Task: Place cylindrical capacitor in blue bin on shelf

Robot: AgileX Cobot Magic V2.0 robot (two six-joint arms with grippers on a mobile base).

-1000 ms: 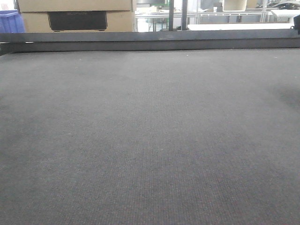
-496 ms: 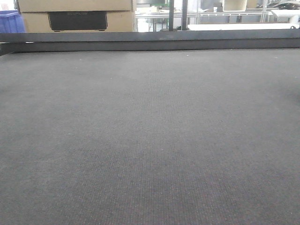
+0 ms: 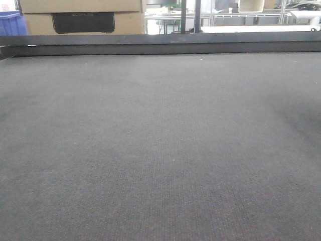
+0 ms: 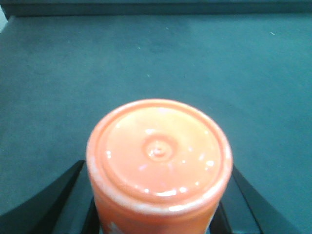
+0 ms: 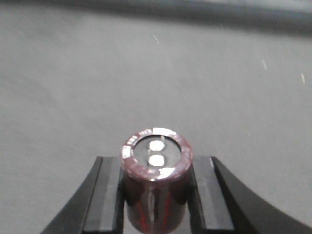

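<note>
My right gripper [image 5: 156, 192] is closed on the cylindrical capacitor [image 5: 156, 163]. The black fingers [image 5: 105, 195] press against its dark maroon sleeve from both sides, and the gap between them is only as wide as the body. The capacitor's end face is turned toward my wrist camera. It shows a grey disc with two pale round terminals, ringed by the sleeve's rim with white print that is too blurred to read. Its lower end is cut off by the frame, so I cannot tell whether it touches anything below.

My left gripper [image 4: 158, 217] is spread much wider and clamps an orange cylinder [image 4: 158, 151]. That cylinder has a glossy round end with a small dimple in the middle, and it also faces the camera. Black fingers [image 4: 56, 197] show at either side of it.

Both grippers point out over the dark grey woven counter [image 3: 160, 150], angled toward its far edge, which shows at the top of each wrist view. My arms lie outside the front view, so I cannot tell more of their pose.

Beyond the counter's dark far rail [image 3: 160, 44], a blue bin [image 3: 10, 22] shows at the upper left, just beside stacked cardboard boxes [image 3: 80, 15]. It is well apart from the capacitor in my right gripper.
</note>
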